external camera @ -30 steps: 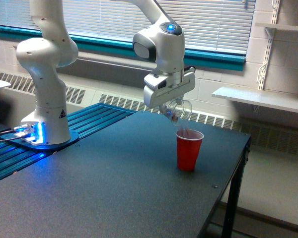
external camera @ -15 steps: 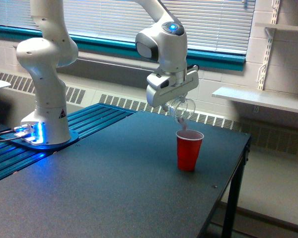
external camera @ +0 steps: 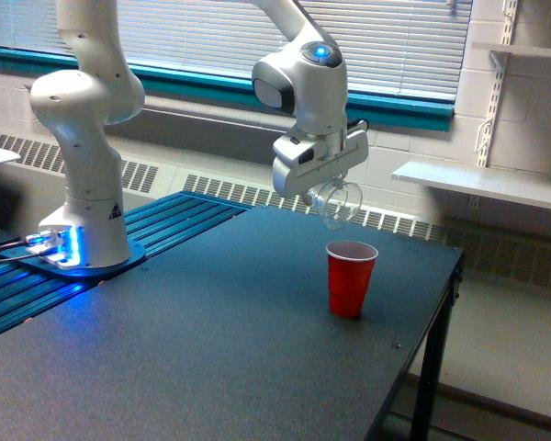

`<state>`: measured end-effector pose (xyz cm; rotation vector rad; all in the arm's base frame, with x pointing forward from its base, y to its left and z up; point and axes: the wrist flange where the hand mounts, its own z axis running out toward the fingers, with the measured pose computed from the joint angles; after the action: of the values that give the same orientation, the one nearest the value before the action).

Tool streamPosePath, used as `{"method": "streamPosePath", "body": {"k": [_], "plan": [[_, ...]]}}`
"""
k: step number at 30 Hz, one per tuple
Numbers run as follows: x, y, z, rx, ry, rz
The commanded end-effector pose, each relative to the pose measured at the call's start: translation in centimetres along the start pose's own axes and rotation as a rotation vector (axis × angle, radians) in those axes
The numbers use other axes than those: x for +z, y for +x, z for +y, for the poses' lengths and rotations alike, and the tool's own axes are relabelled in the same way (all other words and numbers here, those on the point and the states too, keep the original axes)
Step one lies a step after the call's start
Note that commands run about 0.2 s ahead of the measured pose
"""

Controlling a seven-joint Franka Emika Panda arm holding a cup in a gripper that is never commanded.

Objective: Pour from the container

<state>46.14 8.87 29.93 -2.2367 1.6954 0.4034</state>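
The container (external camera: 336, 203), a small clear plastic cup, hangs tilted in the air with my gripper (external camera: 323, 191) shut on it. It sits just above and slightly to the exterior view's left of the red cup (external camera: 350, 277), which stands upright on the dark table (external camera: 211, 349). I see no bits inside the clear cup and nothing falling from it. My fingers are mostly hidden behind the white hand.
The arm's white base (external camera: 83, 184) stands on a blue-lit plate at the exterior view's left. The table's right edge (external camera: 441, 303) runs close to the red cup. A white shelf (external camera: 482, 184) is on the wall beyond.
The stream of bits falling into the red cup has stopped. The clear cup has risen slightly and shifted a little to the exterior view's right.
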Motion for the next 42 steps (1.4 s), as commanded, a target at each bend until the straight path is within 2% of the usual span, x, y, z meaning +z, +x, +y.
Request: {"method": "streamPosePath", "body": {"k": [1,10,13,21,28,32,34,38,42], "plan": [[-0.2,0.1,-0.3,0.001,0.004,-0.007],[-0.7,0.7,-0.2,0.025,0.015,-0.017],[-0.9,0.9,-0.2,0.029,0.022,-0.034],[-1.5,1.8,0.0,0.053,0.021,-0.025],[-1.7,2.1,0.4,0.091,0.015,-0.059],[-1.9,2.1,0.5,0.107,0.021,-0.061],[-1.7,2.0,0.7,0.119,0.009,-0.059],[-1.5,1.4,0.9,0.114,0.001,-0.083],[-1.5,1.0,0.9,0.112,-0.002,-0.088]]}}
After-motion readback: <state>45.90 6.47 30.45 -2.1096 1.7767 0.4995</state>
